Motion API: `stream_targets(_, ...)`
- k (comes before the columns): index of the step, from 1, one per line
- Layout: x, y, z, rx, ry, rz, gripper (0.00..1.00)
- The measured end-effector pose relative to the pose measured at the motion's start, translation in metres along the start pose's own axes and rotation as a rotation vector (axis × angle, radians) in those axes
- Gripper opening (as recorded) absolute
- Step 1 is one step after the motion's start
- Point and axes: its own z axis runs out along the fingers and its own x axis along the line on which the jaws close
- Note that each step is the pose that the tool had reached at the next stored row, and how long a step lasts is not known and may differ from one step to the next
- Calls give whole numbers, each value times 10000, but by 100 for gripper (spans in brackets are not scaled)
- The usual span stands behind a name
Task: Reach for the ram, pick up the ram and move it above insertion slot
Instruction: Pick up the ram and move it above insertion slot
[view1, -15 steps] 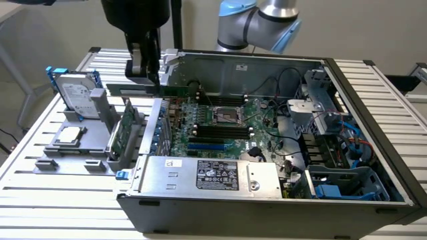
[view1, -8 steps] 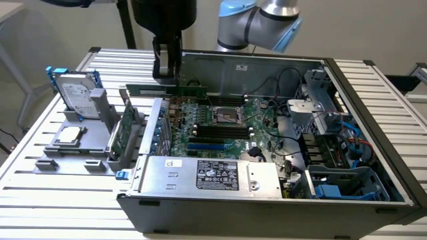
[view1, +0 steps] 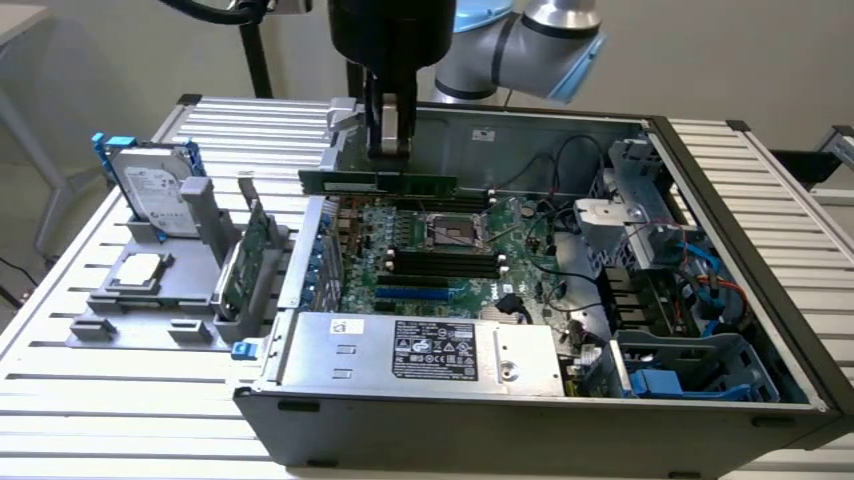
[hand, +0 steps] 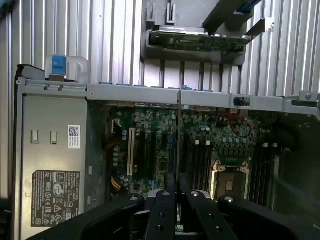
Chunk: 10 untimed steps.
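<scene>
You are looking at an open computer case (view1: 747, 300) lying on a ribbed metal table (view1: 120, 400), its inside facing up. The gripper (view1: 388, 150) hangs from the arm above the far edge of the case, and it is clenched on the ram (view1: 378, 183), a long thin green stick that it holds level, lengthwise across the exterior view. The fingers (view1: 388, 125) pinch the stick near its middle, so it sticks out to both sides of them. The ram is lifted clear of the motherboard (view1: 441, 250), above the board's far side near the square processor socket (view1: 457, 231). The dark memory slots (view1: 447, 265) lie on both the nearer and the farther side of that socket (lower in the exterior view than the held stick).

In the wrist view, the two fingers (hand: 161, 215) come together with the ram's thin edge (hand: 177, 200) between them, running away from the camera. Below them you see the motherboard (hand: 160, 145) with its slots and the socket (hand: 231, 177).

A silver power supply (view1: 420, 350) with a black label fills the near corner of the case. At the exterior view's right, a blue and grey drive cage (view1: 687, 370) sits inside the case.

On the table at the exterior view's left stands a grey holder (view1: 160, 290). A silver hard drive (view1: 154, 190) stands upright in it, and a broader green card (view1: 240, 270) stands on edge beside it, nearer the case.
</scene>
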Motion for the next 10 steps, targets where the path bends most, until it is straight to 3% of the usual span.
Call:
stream_targets(4, -84, -168, 55, -1, 16, 0, 13)
stream_targets(10, -283, -344, 136, -2, 78, 2, 13)
